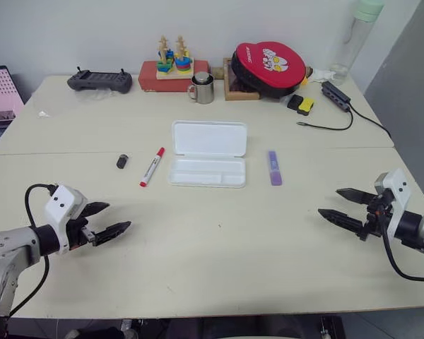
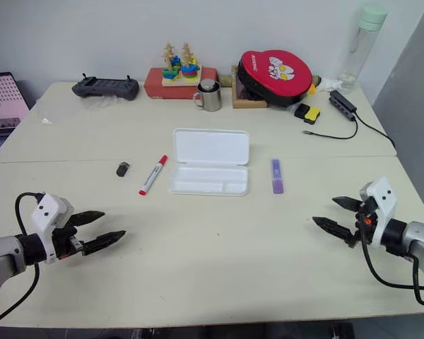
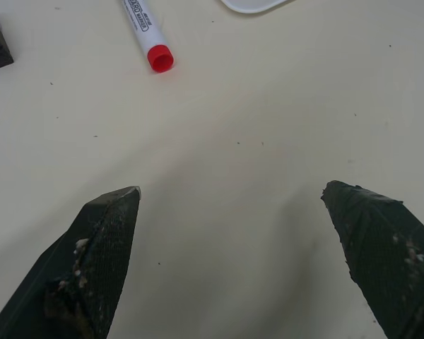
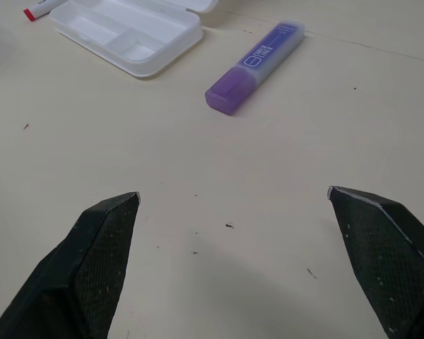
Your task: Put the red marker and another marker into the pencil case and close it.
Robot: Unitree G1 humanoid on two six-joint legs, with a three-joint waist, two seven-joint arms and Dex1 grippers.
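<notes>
On the surface (image 1: 219, 233): pencil case (image 1: 208, 162) lies open at centre | red marker (image 1: 152, 167) just left of it, purple marker (image 1: 274, 168) just right | left end effector (image 1: 106, 220) wide, empty, near edge | right end effector (image 1: 348, 208) wide, empty

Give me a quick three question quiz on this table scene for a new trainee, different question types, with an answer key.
1. True or false: the pencil case lid is closed.
2. Which lies on the case's left: A) red marker B) purple marker?
3. Fill in: both the left end effector and right end effector are ____ and hold nothing.

Key: 1 false; 2 A; 3 open.
</notes>
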